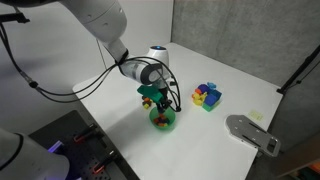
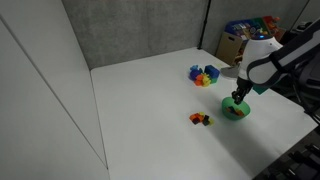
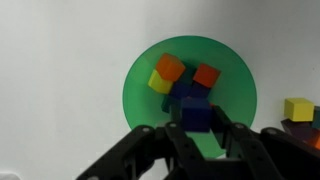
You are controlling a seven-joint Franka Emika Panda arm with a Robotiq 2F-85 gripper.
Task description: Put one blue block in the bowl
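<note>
Blue block (image 3: 196, 112) sits pinched between the fingers of the gripper (image 3: 197, 128), hanging just over the near part of the bowl (image 3: 140, 100) in the wrist view. The bowl is crowded: an orange block (image 3: 170, 68), a yellow block (image 3: 160, 83), a red block (image 3: 206, 76) and a second blue block (image 3: 186, 92) lie bunched in its middle. That heap is the main hazard, I judge. Let go from here, the held block would land on the others and could bounce or roll over the shallow rim onto the table (image 1: 230, 70). Lowering further risks the fingers pressing on the blocks beneath, or nudging the light bowl aside. A block that clings to one pad as the jaws spread could also be flicked out. The held block is a small dark-blue cube, matte and crisp-edged, its top face toward the wrist camera. In an exterior view the bowl stands near the table's middle, with a pile of coloured blocks (image 1: 207, 96) well apart, to its right and farther back
</note>
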